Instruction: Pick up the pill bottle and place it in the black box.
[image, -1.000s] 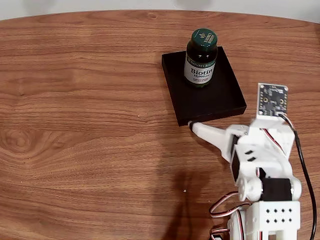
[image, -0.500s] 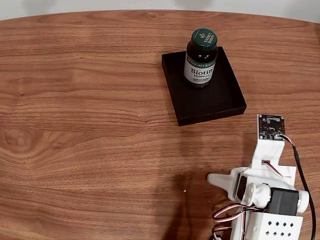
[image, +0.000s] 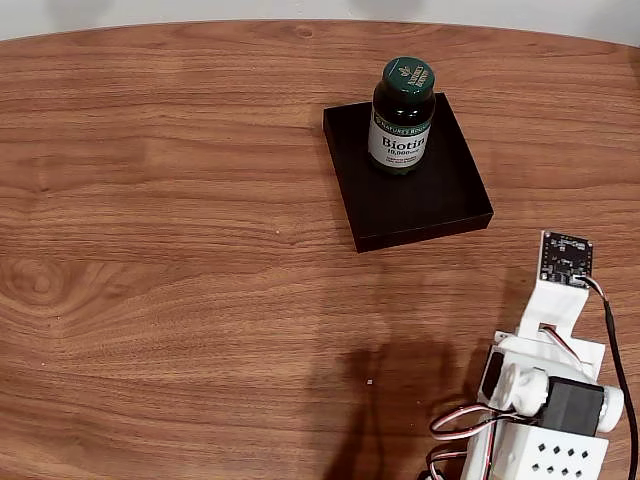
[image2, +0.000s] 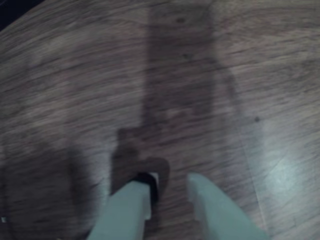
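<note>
Fingers (image2: 167, 192) white, slightly parted with a narrow gap between the tips, nothing held, hovering over bare wood-grain tabletop (image2: 210, 90) and its own shadow in the wrist view. Pill bottle (image: 402, 116) upright inside the black box (image: 440, 205), near the box's far edge, well apart from the fingers and up-left of the folded arm (image: 545, 390) in the fixed view. Box flat on the tabletop (image: 160, 200), its near half bare.
</note>
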